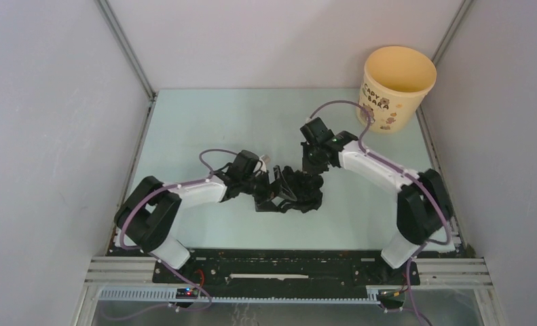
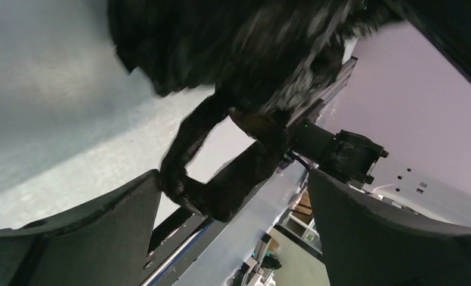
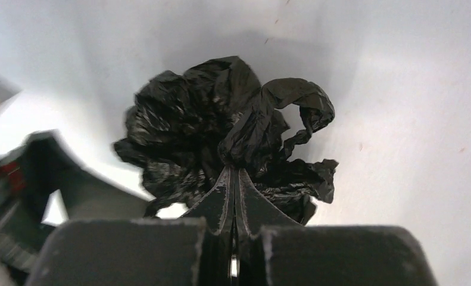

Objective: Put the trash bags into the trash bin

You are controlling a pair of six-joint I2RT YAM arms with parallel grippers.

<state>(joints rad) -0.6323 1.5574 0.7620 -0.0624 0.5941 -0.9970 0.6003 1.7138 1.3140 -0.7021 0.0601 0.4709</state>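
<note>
Checked the pale yellow round plastic trash bin [image 1: 390,112]: upright at the far right corner of the pale green tabletop [image 1: 211,122], mouth up, small bear pictures and dark lettering on the side facing the arms. From the top view, only plain yellow wall showing inside.

Found the crumpled glossy black plastic trash bag [image 1: 305,193] held up off the table between the two arms, well apart from the trash bin and outside it. Bunched into one lump, with a loop handle curling off one side in the right wrist view.

Right gripper [image 3: 233,171]: holding up the lump from the far side, fingers pressed together, pinching a fold of the black film right at the tips.

Left gripper [image 2: 234,179]: low beside the near-left side of the trash bag, fingers [image 2: 90,232] spread wide, clamping nothing. Twisted strand of film hanging between them, close against one fingertip; can't tell if actually touching.
</note>
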